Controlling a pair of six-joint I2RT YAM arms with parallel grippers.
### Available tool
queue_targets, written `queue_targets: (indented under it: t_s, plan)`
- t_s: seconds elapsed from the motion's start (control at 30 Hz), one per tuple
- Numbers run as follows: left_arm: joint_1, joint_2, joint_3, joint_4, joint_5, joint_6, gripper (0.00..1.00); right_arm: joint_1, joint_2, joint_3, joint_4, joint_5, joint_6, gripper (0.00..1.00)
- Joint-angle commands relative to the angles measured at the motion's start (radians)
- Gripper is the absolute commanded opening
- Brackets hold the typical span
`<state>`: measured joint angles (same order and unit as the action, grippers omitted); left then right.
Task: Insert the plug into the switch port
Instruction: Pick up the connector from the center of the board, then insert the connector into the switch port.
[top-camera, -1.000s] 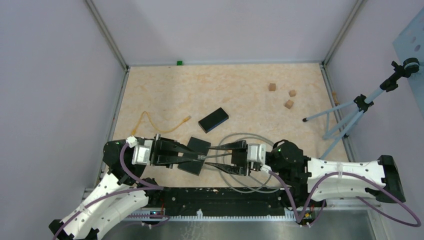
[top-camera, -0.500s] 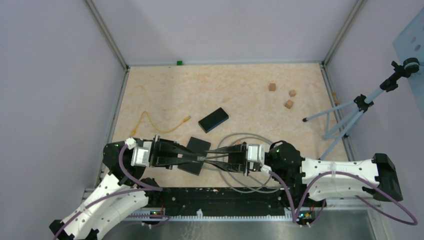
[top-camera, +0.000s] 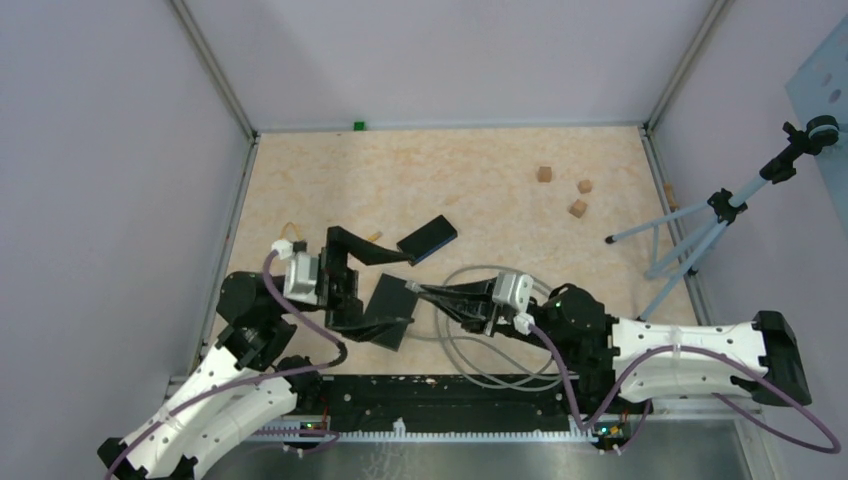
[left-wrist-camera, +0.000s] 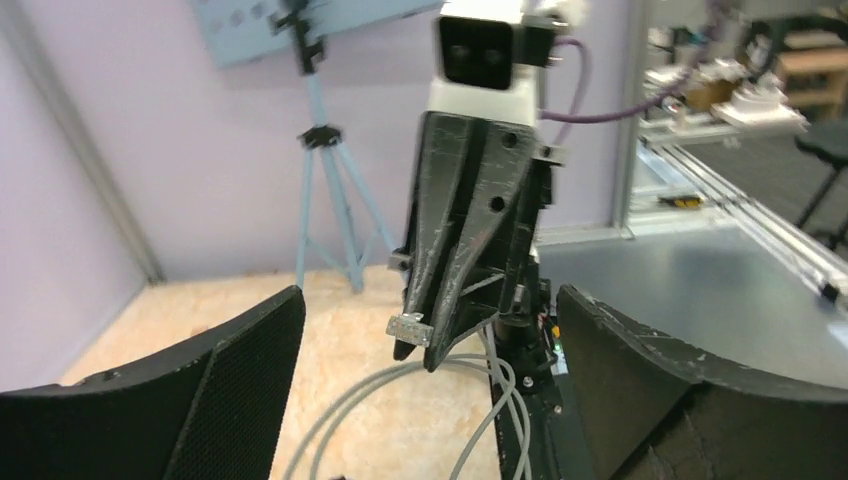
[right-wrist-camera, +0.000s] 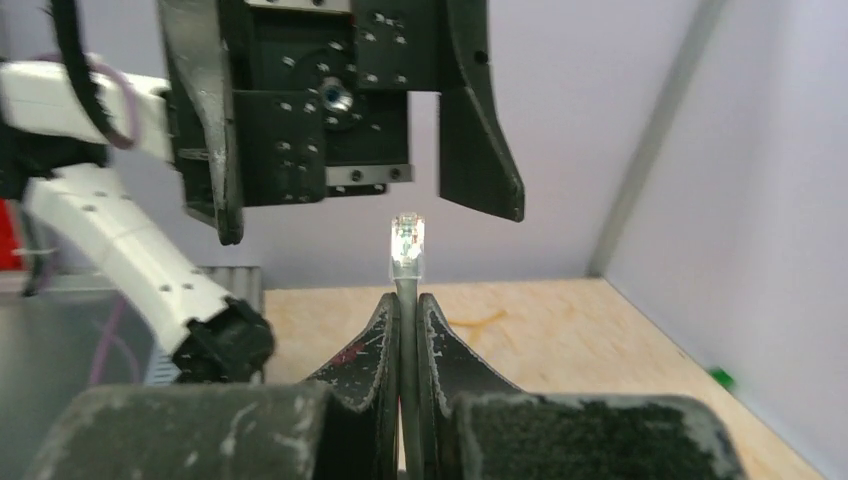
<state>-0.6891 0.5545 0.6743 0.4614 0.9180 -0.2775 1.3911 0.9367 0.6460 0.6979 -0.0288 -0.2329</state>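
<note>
Clearly the plug (right-wrist-camera: 407, 238) juts just beyond the right pincer (right-wrist-camera: 408, 303).

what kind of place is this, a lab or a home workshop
Most likely a robotics lab test cell: a left arm and a right arm bolted at the near edge of a tabletop, plain lilac walls boxing it in, and a tripod standing at the right.
</note>
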Motion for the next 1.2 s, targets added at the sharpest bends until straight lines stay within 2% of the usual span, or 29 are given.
queue_targets:
  t_s: [0.0, 0.03, 0.07, 0.13, 0.23, 0.33, 0.43, 0.5, 0.63, 0.7, 0.93, 1.07, 1.17]
  plan:
    - [0.002, 0.077, 0.120, -0.365, -0.356, 0.030, 0.99, -0.008, -0.074, 0.011, -0.186, 0.391, -0.007, 0.00]
    - [0.006, 0.121, 0.159, -0.504, -0.419, 0.040, 0.99, -0.023, -0.079, 0.023, -0.256, 0.498, 0.006, 0.00]
    - [0.016, 0.157, 0.177, -0.543, -0.436, 0.041, 0.99, -0.051, -0.084, 0.039, -0.331, 0.552, 0.036, 0.00]
    - [0.058, 0.207, 0.158, -0.512, -0.412, 0.009, 0.99, -0.158, -0.088, 0.069, -0.534, 0.575, 0.145, 0.00]
    - [0.176, 0.270, 0.092, -0.402, -0.367, -0.064, 0.99, -0.344, -0.073, 0.093, -0.707, 0.448, 0.309, 0.00]
    - [0.321, 0.404, 0.078, -0.356, -0.332, -0.118, 0.99, -0.510, -0.006, 0.113, -0.811, 0.258, 0.423, 0.00]
    - [0.354, 0.571, 0.114, -0.324, -0.315, -0.098, 0.99, -0.591, 0.107, 0.136, -0.852, 0.169, 0.472, 0.00]
    - [0.357, 0.648, 0.140, -0.306, -0.346, -0.066, 0.99, -0.606, 0.182, 0.150, -0.846, 0.166, 0.470, 0.00]
    - [0.362, 0.778, 0.200, -0.307, -0.473, -0.026, 0.99, -0.643, 0.301, 0.142, -0.730, 0.176, 0.475, 0.00]
    - [0.368, 0.832, 0.218, -0.286, -0.490, -0.019, 0.99, -0.664, 0.359, 0.155, -0.675, 0.175, 0.478, 0.00]
    - [0.376, 0.972, 0.158, -0.076, -0.543, 0.081, 0.99, -0.666, 0.533, 0.178, -0.523, 0.239, 0.440, 0.00]
    - [0.384, 1.091, 0.162, 0.056, -0.437, 0.160, 0.99, -0.666, 0.574, 0.153, -0.407, 0.256, 0.420, 0.00]
    - [0.388, 1.188, 0.213, 0.073, -0.336, 0.167, 0.99, -0.665, 0.611, 0.137, -0.325, 0.242, 0.401, 0.00]
